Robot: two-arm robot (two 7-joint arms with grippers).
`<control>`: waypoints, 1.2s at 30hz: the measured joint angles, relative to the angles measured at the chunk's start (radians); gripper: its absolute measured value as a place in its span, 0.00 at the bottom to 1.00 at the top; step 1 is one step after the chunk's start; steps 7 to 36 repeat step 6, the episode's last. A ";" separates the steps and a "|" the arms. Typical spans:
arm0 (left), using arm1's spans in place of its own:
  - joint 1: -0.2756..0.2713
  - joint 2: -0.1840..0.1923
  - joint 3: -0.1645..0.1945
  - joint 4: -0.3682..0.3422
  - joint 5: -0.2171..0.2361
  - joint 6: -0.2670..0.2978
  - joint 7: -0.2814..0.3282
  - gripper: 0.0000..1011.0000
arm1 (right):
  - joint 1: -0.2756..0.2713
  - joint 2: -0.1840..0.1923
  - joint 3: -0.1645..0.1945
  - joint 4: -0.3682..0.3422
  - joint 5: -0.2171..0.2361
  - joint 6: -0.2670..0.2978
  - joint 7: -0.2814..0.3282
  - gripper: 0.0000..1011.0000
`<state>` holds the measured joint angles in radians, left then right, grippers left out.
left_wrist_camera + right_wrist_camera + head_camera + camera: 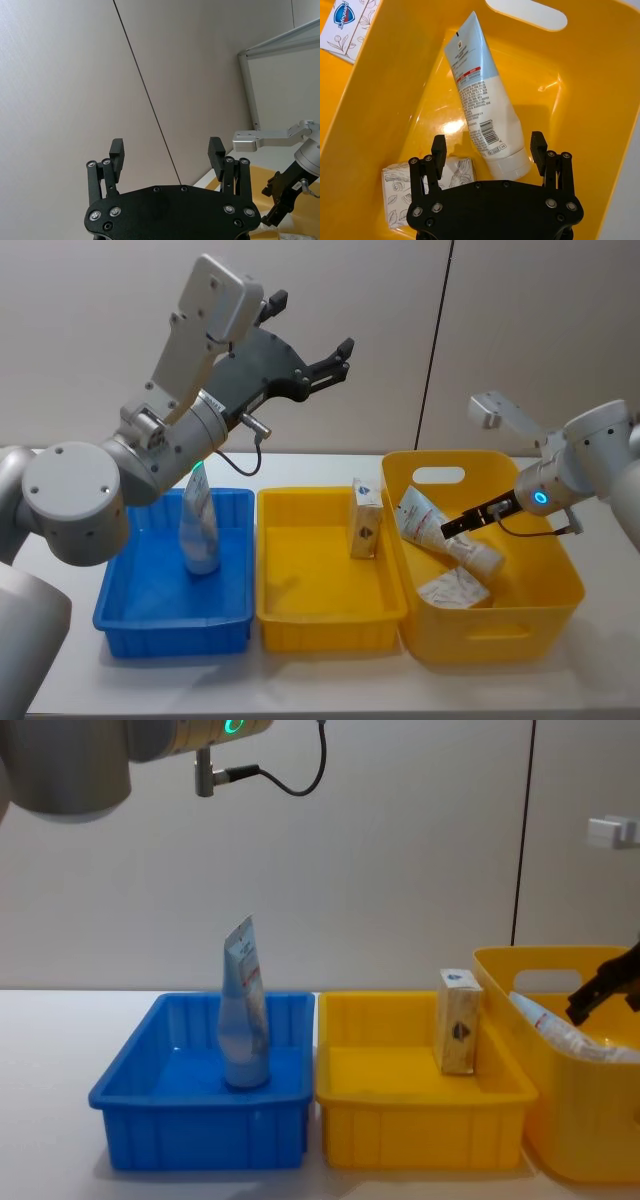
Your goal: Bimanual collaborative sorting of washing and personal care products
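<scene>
A pale-blue tube (199, 530) (243, 1010) stands upright on its cap in the blue bin (125, 615). One tan-and-white carton (365, 520) (458, 1020) stands upright in the middle yellow bin (325, 625). In the tall yellow basket (560, 585) a second tube (432, 525) (480, 100) lies tilted, and a patterned carton (455, 590) (392, 192) lies flat beside it. My right gripper (452, 527) (487, 149) is open at about the height of the basket's rim, its fingers above that tube. My left gripper (313, 322) (167, 150) is open and empty, raised high above the bins and pointing at the wall.
The three containers stand side by side on a white table (330, 680), the basket's opening below my right gripper (585, 1000). A grey wall (400, 340) rises behind. The table's front strip is free.
</scene>
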<state>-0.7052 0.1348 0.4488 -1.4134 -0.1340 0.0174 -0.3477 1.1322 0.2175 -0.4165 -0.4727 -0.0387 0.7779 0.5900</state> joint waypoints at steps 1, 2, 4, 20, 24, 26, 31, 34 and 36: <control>0.000 0.000 0.000 0.000 0.000 0.000 0.000 0.99 | 0.000 0.000 0.000 0.001 0.000 0.000 0.000 0.99; 0.000 0.000 0.000 0.000 0.000 0.000 0.000 0.99 | 0.001 -0.001 0.000 0.003 0.000 0.000 0.001 0.99; 0.000 0.000 0.000 0.000 0.000 0.000 0.000 0.99 | 0.001 -0.001 0.000 0.004 0.000 0.000 0.001 0.99; 0.000 0.000 0.000 0.000 0.000 0.000 0.000 0.99 | 0.002 -0.001 -0.001 0.006 0.000 -0.001 0.002 0.99; 0.000 0.000 0.000 0.000 0.000 0.000 0.000 0.99 | 0.002 -0.001 -0.001 0.006 0.000 -0.001 0.002 0.99; 0.000 0.000 0.000 0.000 0.000 0.000 0.000 0.99 | 0.002 -0.001 -0.001 0.006 0.000 -0.001 0.002 0.99; 0.000 0.000 0.000 0.000 0.000 0.000 0.000 0.99 | 0.002 -0.001 -0.001 0.006 0.000 -0.001 0.002 0.99; 0.000 0.000 0.000 0.000 0.000 0.000 0.000 0.99 | 0.002 -0.001 -0.001 0.006 0.000 -0.001 0.002 0.99; 0.000 0.000 0.000 0.000 0.000 0.000 0.000 0.99 | 0.002 -0.001 -0.001 0.006 0.000 -0.001 0.002 0.99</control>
